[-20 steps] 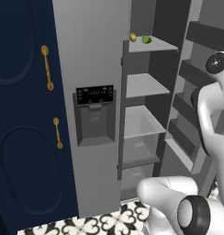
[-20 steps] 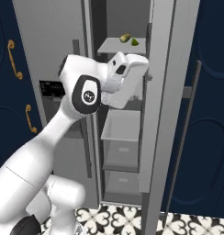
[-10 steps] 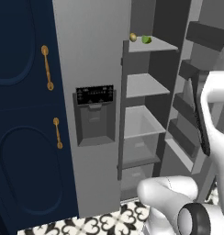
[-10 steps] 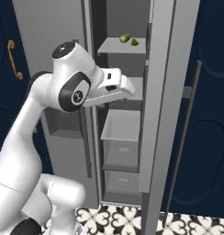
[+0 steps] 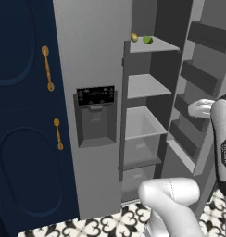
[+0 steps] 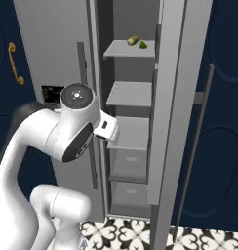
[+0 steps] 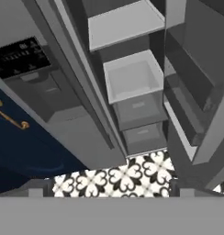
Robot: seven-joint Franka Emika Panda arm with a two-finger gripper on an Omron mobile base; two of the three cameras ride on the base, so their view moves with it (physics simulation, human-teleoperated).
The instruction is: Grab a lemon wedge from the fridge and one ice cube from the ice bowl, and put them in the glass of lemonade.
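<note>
Fridge (image 5: 94, 60) stands ahead of me with its right door (image 6: 177, 97) swung open, left door shut. Dispenser (image 5: 95, 115) sits in the shut door, black panel above the recess.

Wedge (image 5: 147, 40) lies on the top shelf (image 5: 156, 45), green, small. Just beside it, to its left in the left base view, a round yellow-brown fruit (image 5: 134, 37). In the right base view the same 2 sit together, wedge (image 6: 143, 44) on the right, fruit (image 6: 132, 40) on the left. Cannot tell whether they touch.

Below the top shelf: a second shelf (image 6: 130, 93), then a pale drawer (image 7: 132, 79) with an open top, then 1 more drawer under it. Door bins (image 5: 198, 76) line the inside of the open door.

My arm is raised in front of the open compartment, elbow (image 6: 78, 124) level with the middle shelves in the right base view. My forearm (image 5: 222, 139) hangs at the right edge of the left base view, well below the top shelf and apart from the wedge.

My pincer is spread wide, holding nothing. The hand view looks down at the drawers and the patterned floor tiles (image 7: 127, 176).

Navy cabinet doors (image 5: 22, 115) with gold handles (image 5: 47, 68) flank the fridge on the left.
</note>
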